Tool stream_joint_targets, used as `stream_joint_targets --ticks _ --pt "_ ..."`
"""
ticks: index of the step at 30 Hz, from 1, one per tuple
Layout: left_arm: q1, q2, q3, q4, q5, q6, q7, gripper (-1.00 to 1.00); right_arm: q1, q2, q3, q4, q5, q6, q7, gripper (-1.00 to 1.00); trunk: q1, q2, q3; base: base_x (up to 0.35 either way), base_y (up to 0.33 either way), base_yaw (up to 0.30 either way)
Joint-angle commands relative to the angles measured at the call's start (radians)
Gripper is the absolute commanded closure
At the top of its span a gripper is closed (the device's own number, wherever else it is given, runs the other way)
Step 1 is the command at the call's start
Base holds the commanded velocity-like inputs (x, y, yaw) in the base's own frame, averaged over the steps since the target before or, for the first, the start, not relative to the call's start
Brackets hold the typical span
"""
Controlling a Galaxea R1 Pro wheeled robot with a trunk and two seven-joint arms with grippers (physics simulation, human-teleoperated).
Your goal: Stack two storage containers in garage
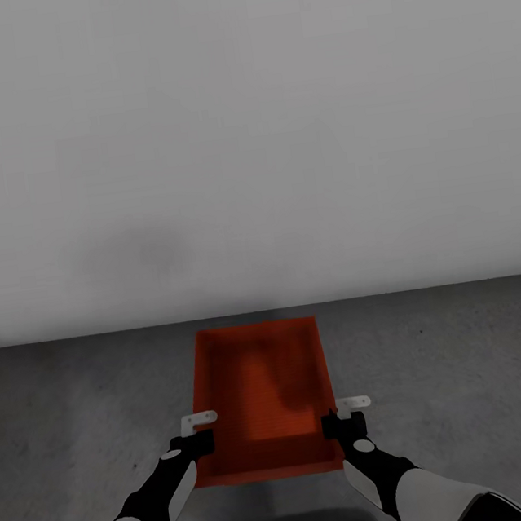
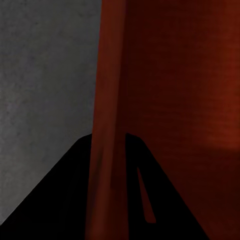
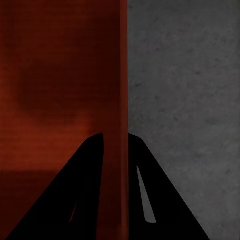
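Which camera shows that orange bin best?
The head view: the whole orange bin is seen from above, open-topped, over the grey floor, with an arm at each side. Each wrist view shows just one thin wall between dark jaws.

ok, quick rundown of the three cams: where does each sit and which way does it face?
Head: on the robot's head, facing forward and down at the orange-red container, concrete floor, white wall; both forearms show.
Left wrist: looks along its fingers, which straddle a container wall.
Right wrist: same, fingers straddling the opposite wall.
Shared: all see container and floor.
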Motion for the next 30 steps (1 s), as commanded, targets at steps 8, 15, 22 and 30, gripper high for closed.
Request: stream_joint_targets --ticks 8,15,22,30 --pt "-0.001 0.013 0.005 -0.006 -0.005 0.007 0.014 1.00 -0.001 -0.002 -0.031 0.054 -0.018 -0.005 -0.001 1.00 0.000 -0.001 -0.001 0.000 0.000 0.000" --pt "-0.001 0.013 0.004 -0.006 -0.005 0.007 0.014 1.00 -0.001 -0.002 -0.031 0.054 -0.018 -0.006 -0.001 1.00 0.000 -0.001 -0.001 0.000 0.000 0.000" --pt "-0.001 0.012 0.004 -0.004 -0.005 0.007 0.014 1.00 -0.001 -0.002 -0.031 0.054 -0.018 -0.005 -0.001 1.00 0.004 -0.008 -0.004 0.000 0.000 0.000" --pt "-0.001 0.013 0.004 -0.003 -0.005 0.007 0.012 1.00 -0.001 -0.002 -0.031 0.054 -0.018 -0.005 -0.001 1.00 0.035 -0.064 -0.029 0.000 0.000 0.000"
